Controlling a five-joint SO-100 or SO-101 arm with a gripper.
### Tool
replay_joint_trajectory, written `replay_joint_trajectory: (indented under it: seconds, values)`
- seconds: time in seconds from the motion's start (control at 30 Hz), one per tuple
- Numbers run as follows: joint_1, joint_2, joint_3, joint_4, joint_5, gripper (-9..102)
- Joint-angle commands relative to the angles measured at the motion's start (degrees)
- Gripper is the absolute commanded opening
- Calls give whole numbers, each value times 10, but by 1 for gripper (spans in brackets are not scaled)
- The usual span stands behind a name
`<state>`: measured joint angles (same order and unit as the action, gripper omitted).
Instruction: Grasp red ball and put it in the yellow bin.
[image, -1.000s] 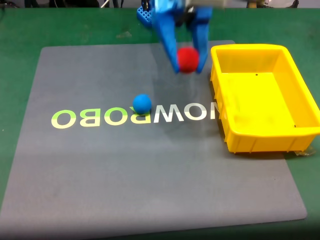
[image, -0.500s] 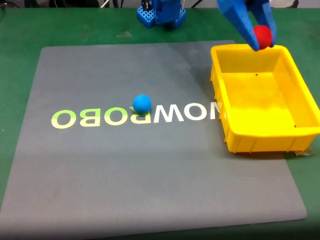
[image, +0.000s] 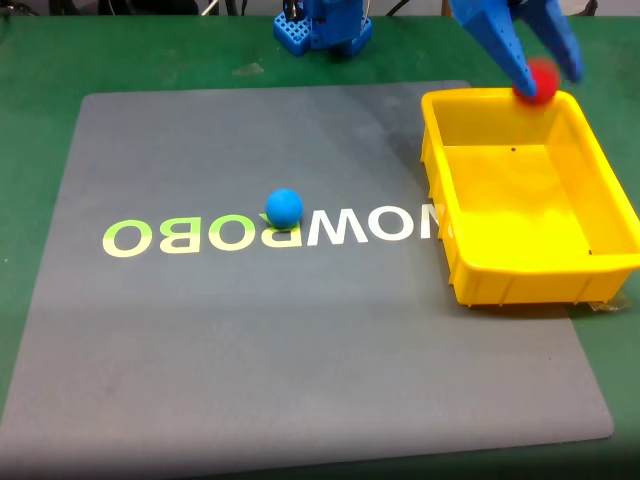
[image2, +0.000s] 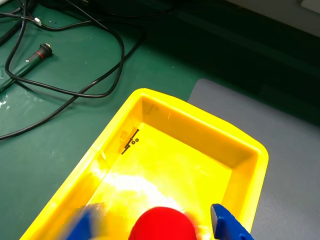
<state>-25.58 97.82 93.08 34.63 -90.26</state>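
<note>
The yellow bin (image: 530, 200) served as the landmark, sitting on the green surface (image: 40, 60) with its left part overlapping the right edge of a grey mat (image: 250, 330). In the fixed view, nearest the camera, the mat spread out to the left of the bin, bearing pale mirrored letters (image: 270, 232) that ran up to the bin's left wall. The blue ball (image: 284, 207) lay on the mat well to the left of the bin, just above those letters.

Farther back, over the bin's far rim, the blue gripper (image: 541, 80) hung with its fingers spread a little wider than the red ball (image: 541, 79); the ball looked blurred between the fingertips, and whether either finger was touching it could not be told. In the wrist view the red ball (image2: 162, 225) sat at the bottom edge, above the bin's (image2: 250, 165) bright interior, with one blue finger (image2: 227, 225) just to its right, a narrow gap between them, and a blurred blue shape to its left.

Beyond the bin, black cables (image2: 75, 75) lay looped on the green surface, and the arm's blue base (image: 322, 25) stood behind the mat, to the bin's far left.
</note>
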Motion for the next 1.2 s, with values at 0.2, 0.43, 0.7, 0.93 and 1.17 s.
replay_joint_trajectory:
  seconds: [0.2,0.43,0.7,0.93,1.17]
  values:
    - [30,57,10,-8,-2,43]
    - [54,173,142,-30,-31,39]
    - [144,567,557,-39,-70,16]
    - [261,771,764,25,-145,0]
    - [273,860,838,126,-125,0]
